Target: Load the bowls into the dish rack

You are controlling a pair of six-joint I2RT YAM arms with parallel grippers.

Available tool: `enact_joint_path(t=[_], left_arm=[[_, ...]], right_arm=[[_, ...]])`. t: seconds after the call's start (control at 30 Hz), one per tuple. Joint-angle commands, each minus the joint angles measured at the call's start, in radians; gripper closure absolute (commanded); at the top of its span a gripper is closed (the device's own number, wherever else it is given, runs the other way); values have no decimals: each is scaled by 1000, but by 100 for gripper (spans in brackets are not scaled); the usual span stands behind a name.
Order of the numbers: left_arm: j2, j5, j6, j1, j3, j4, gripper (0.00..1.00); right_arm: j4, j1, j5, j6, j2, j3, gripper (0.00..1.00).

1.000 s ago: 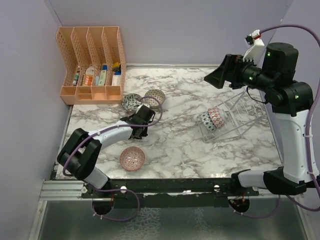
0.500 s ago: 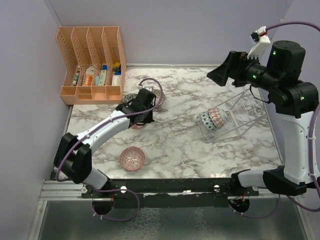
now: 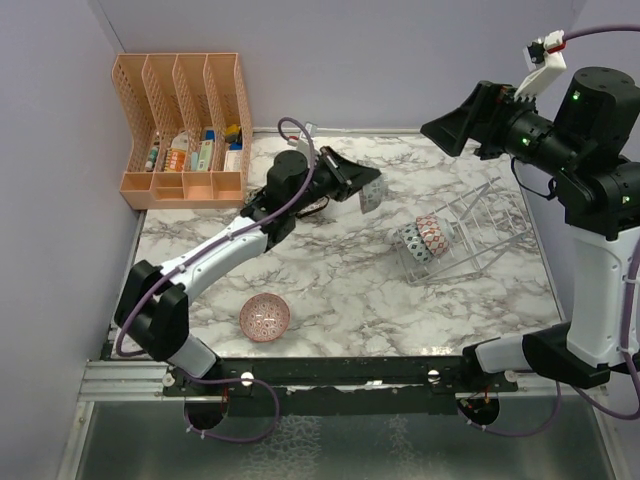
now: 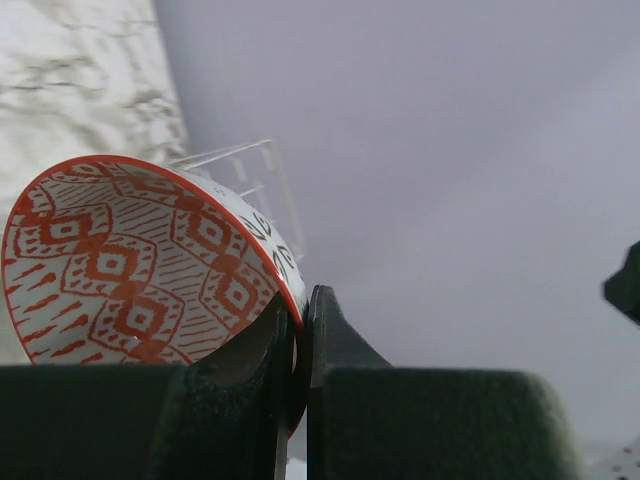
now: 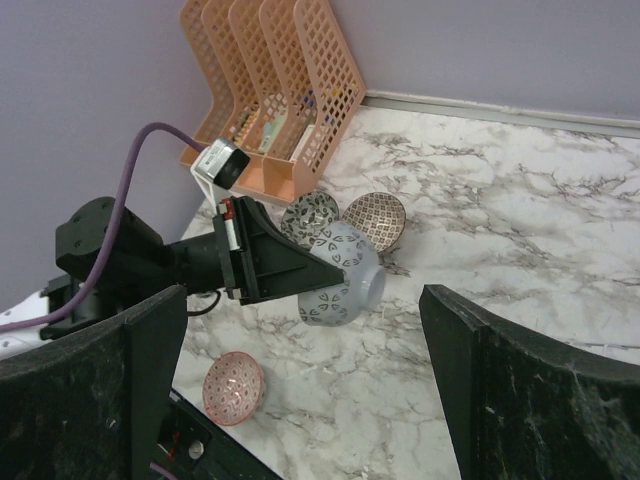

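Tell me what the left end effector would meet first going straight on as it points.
Likely the dish rack: the left end effector, shut on a red-patterned bowl, aims toward it, though it may pass over it.

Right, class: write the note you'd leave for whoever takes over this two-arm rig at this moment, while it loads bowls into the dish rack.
Left pincer: shut on the rim of a red-patterned bowl, held in the air above the table.
Right pincer: open, empty, raised at the far right.
Done: a teal bowl and a reddish bowl stand in the dish rack.
Left: rack the held bowl, then the pink bowl near the front edge, and the grey-green bowl and brown bowl beside the peach organizer.
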Motion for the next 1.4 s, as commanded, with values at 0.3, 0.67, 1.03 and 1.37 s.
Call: enact_joint_path(t=[0.3, 0.67, 1.03, 1.37], left_arm=[[341, -116, -532, -194, 125, 786, 100], [486, -213, -637, -283, 210, 795, 100], [580, -289, -650, -314, 241, 776, 100], [647, -313, -662, -322, 259, 778, 100]], right_arm=[[14, -7, 6, 39, -30, 8, 0], [-15, -6, 27, 23, -60, -18, 0], [-40, -7, 27, 2, -59, -18, 0], [-64, -7, 27, -19, -51, -19, 0]])
